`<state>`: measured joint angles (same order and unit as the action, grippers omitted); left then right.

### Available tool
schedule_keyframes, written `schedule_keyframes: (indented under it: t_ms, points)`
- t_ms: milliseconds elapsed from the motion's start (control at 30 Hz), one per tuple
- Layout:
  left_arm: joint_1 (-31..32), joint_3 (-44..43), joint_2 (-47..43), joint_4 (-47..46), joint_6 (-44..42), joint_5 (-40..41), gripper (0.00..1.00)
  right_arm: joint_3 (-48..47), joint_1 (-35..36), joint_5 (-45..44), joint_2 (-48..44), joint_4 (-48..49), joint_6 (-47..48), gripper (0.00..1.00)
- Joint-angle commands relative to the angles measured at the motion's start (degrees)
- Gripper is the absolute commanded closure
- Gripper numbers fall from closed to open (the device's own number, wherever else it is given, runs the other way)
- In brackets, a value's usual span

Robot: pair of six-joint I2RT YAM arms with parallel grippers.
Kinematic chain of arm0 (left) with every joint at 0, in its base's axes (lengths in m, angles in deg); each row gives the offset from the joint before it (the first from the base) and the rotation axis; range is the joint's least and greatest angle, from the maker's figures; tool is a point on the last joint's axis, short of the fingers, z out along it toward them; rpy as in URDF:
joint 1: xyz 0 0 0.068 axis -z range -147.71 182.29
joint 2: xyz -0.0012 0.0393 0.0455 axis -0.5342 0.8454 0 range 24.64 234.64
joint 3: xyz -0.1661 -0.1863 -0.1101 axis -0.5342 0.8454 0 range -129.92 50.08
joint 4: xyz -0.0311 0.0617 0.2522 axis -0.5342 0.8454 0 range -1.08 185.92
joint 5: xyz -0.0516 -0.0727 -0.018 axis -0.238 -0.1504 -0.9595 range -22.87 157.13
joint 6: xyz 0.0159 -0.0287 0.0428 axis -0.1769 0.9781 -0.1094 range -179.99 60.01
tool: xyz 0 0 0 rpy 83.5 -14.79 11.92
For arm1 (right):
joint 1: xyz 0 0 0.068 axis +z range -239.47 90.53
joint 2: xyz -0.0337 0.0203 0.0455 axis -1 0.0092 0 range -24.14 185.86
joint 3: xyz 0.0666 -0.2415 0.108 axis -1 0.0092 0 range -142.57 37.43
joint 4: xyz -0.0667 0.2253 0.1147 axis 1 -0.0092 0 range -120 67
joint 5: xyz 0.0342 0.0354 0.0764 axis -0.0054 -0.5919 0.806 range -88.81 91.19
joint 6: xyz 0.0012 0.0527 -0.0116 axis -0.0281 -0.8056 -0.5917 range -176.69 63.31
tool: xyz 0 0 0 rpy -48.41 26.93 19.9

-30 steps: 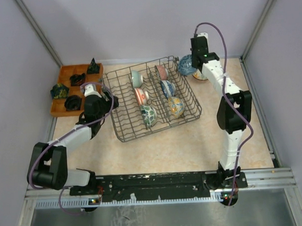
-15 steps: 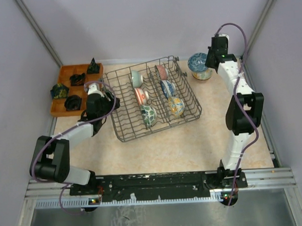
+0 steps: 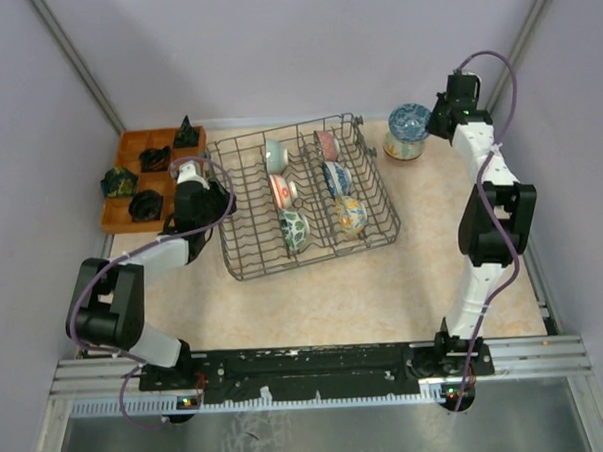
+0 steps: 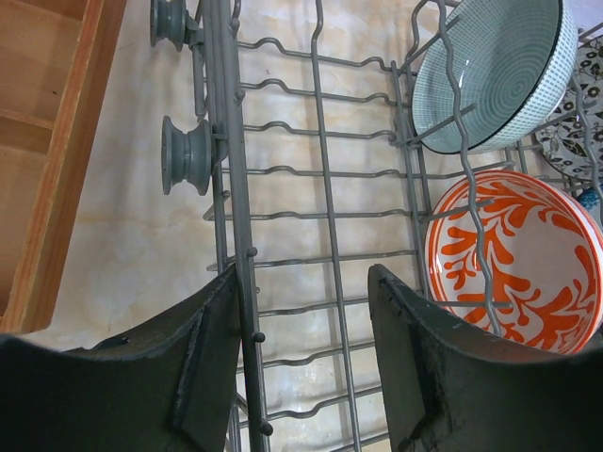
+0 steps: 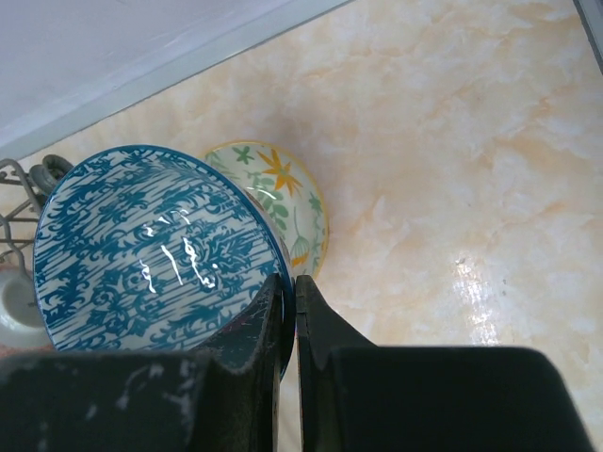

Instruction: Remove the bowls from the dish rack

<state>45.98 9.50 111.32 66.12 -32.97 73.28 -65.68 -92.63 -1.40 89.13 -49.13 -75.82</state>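
Note:
The dish rack [image 3: 243,211] holds several bowls upright between its tines, among them a pale green one [image 3: 272,155] and a red-and-white one [image 3: 283,192]. My left gripper [image 3: 219,205] is at the rack's left rim. In the left wrist view its jaws [image 4: 303,275] stand open astride the rim wire [image 4: 243,282], which lies against the left finger. The pale green bowl [image 4: 495,71] and red-and-white bowl [image 4: 513,259] lie to the right. My right gripper [image 5: 287,281] is shut on the rim of a blue-and-white bowl [image 5: 151,250], just over a yellow floral bowl [image 5: 292,202] on the table.
An orange compartmented tray [image 3: 138,143] with dark objects [image 3: 145,205] sits left of the rack, close to my left arm. Its wooden edge [image 4: 57,141] shows in the left wrist view. The enclosure's walls stand close behind the blue-and-white bowl [image 3: 409,118].
My left jaws have narrowed at the rack's left rim. My right arm has carried the blue-and-white bowl rightwards from the rack's corner to above the yellow floral bowl.

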Motion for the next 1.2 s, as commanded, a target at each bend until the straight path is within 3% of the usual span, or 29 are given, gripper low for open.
schedule_keyframes:
  t_ms: [0, 767, 1167]
  points:
    - [0.2, -2.9, 1.7, -2.8, -0.4, -2.6, 0.40, -2.9, -0.8, 2.8, 1.6, 3.4, -1.6, 1.00]
    - [0.3, -3.8, 2.8, -3.1, 0.3, -5.4, 0.45, -14.1, -0.9, 2.2, 12.4, -1.0, -2.0, 1.00]
    - [0.3, -4.0, 2.9, -3.1, 0.6, -6.1, 0.47, -15.0, -0.9, 1.7, 14.1, -2.0, -1.5, 1.00]
